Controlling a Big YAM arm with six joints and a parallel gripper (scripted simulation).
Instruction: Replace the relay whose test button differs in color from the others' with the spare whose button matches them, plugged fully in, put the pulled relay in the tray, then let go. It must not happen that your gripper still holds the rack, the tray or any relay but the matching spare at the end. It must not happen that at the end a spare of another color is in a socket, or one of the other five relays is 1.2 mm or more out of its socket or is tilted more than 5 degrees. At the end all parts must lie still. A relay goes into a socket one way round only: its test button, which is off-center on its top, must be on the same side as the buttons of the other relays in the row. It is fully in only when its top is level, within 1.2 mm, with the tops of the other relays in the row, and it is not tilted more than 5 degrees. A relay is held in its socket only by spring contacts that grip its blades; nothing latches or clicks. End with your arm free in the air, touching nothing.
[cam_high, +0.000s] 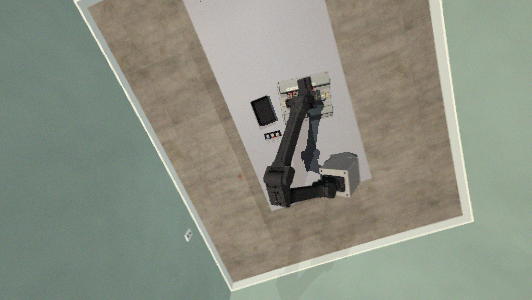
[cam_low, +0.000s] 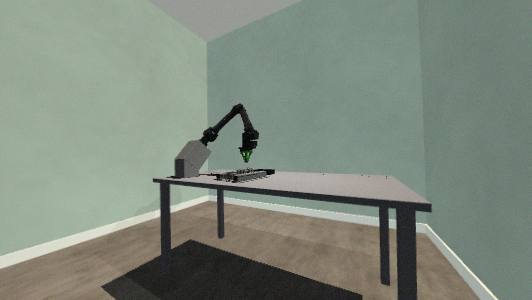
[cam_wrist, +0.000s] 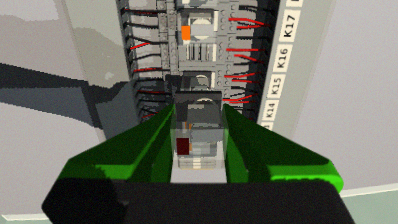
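Claw (cam_wrist: 199, 131) pinching a clear-cased relay (cam_wrist: 196, 131) with a dark red button (cam_wrist: 183, 146), green fingers pressed against its two sides. Relay held in the air above the socket row (cam_wrist: 200, 50), clear of the sockets, as the side view confirms with the claw (cam_low: 245, 155) hanging above the strip of parts (cam_low: 243, 175). Directly beneath and ahead of the held relay, a socket position with a dark frame (cam_wrist: 197, 95); whether vacant, cannot tell. Further along the row, a seated relay with an orange button (cam_wrist: 186, 33). Red wires (cam_wrist: 242, 49) on one side of the row, dark wires with red ends (cam_wrist: 137, 47) on the other. White label strip (cam_wrist: 280, 65) beside the red wires, reading K14 to K17. From above, row assembly (cam_high: 320, 92) lying on the grey desk (cam_high: 240, 45) toward its right long edge, about midway along. Black tray (cam_high: 263, 110) just beside it toward the left long edge. Small holder with spare relays (cam_high: 272, 135) near the tray, on the side toward the arm's grey base (cam_high: 345, 172). Base standing at the desk's near right corner.
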